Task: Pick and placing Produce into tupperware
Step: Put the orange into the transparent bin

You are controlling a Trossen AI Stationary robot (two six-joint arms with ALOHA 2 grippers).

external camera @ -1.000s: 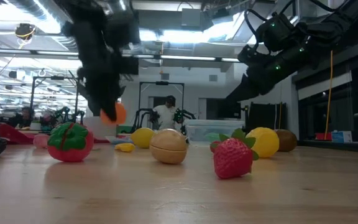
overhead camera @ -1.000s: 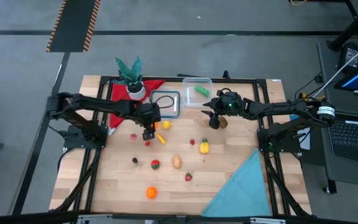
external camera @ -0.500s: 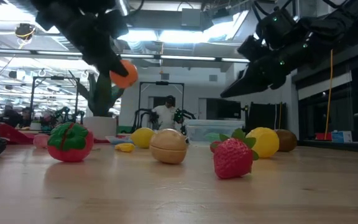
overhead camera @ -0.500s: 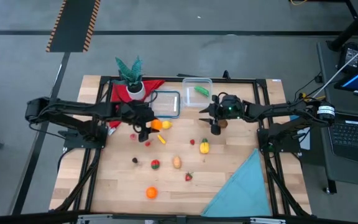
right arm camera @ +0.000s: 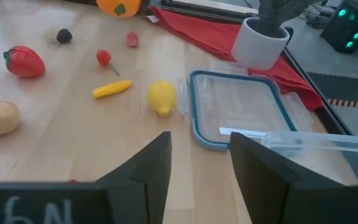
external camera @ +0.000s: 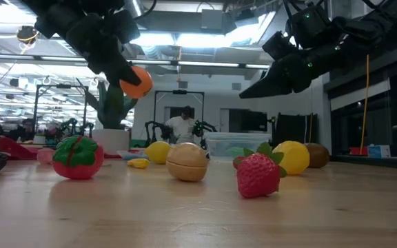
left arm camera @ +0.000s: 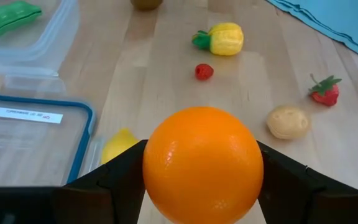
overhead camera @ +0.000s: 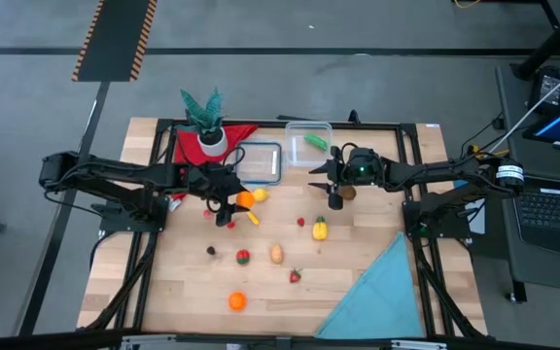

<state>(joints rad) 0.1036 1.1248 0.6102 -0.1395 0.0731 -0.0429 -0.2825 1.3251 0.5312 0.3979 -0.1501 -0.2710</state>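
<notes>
Wooden slats form the table top [overhead camera: 358, 243], which a black frame borders; a blue cloth [overhead camera: 377, 292] lies at its near right corner and a red cloth [overhead camera: 185, 146] at its far left, under a potted plant [overhead camera: 205, 122] in a white pot.

The left gripper [overhead camera: 236, 201] is raised above the table left of centre. Its 2 fingers [left arm camera: 114, 183] clamp an orange [left arm camera: 202, 163] from both sides; the low view shows the orange clear of the surface.

The tupperware [overhead camera: 308, 143] stands at the far edge near the centre and holds 1 green vegetable [overhead camera: 316, 141]. A clear lid with a blue rim [overhead camera: 260, 161] lies flat just beside it, on its left.

The right gripper [overhead camera: 325, 184] hangs in the air just in front of the tupperware. Its jaws stand partly apart and hold nothing, as the right wrist view shows. A brown fruit [overhead camera: 348, 192] lies just beside it.

Loose produce on the table:
- lemon [overhead camera: 260, 194] and yellow pepper [overhead camera: 252, 217], near the lid
- pineapple [overhead camera: 319, 229], near the centre
- tomato [overhead camera: 243, 257], potato [overhead camera: 276, 254] and strawberry [overhead camera: 296, 277], nearer the front
- 1 second orange [overhead camera: 236, 301], near the front edge
</notes>
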